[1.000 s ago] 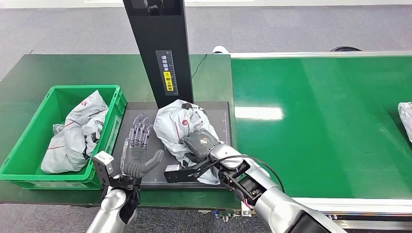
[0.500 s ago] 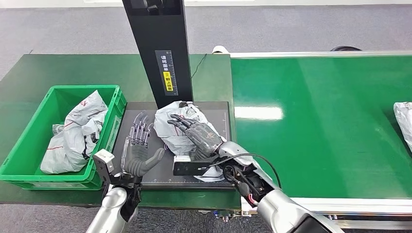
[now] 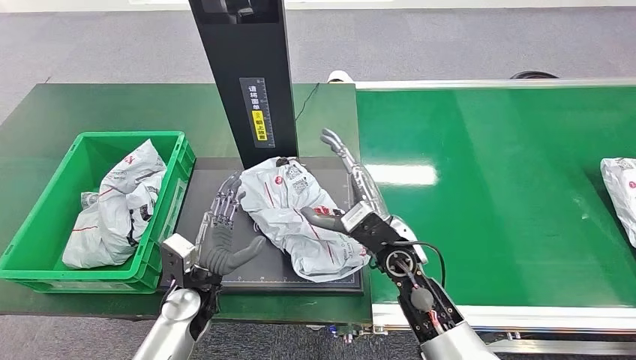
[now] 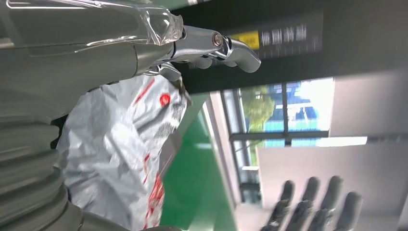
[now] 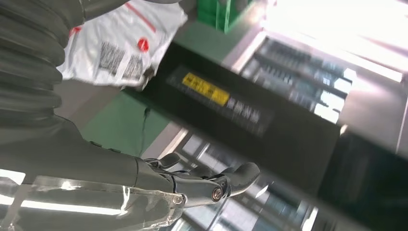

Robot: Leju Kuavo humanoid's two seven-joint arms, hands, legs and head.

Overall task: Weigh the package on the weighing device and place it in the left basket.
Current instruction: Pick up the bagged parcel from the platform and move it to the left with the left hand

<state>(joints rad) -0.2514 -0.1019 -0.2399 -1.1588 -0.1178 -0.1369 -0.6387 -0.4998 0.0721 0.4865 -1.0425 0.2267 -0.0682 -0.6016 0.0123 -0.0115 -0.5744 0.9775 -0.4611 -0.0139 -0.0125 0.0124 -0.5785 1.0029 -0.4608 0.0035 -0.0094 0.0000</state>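
Note:
A crumpled white package (image 3: 300,214) with red marks lies on the black weighing plate (image 3: 202,195), in front of the black post (image 3: 247,75). My left hand (image 3: 223,232) stands open just to the package's left, fingers stretched forward, thumb close to its edge. My right hand (image 3: 352,195) is lifted at the package's right side, open, fingers pointing up and away. The left wrist view has the package (image 4: 125,144) close by the hand. In the right wrist view the package (image 5: 120,43) lies beyond the hand. The green basket (image 3: 45,217) at the left holds other white packages (image 3: 120,206).
The green conveyor belt (image 3: 495,187) runs to the right, with another white package (image 3: 621,191) at its far right edge. The dark green table (image 3: 112,105) carries the basket and the scale.
My right hand has lifted off the package to the right, fingers pointing upward. The left hand has edged toward the package. The far package has advanced on the belt.

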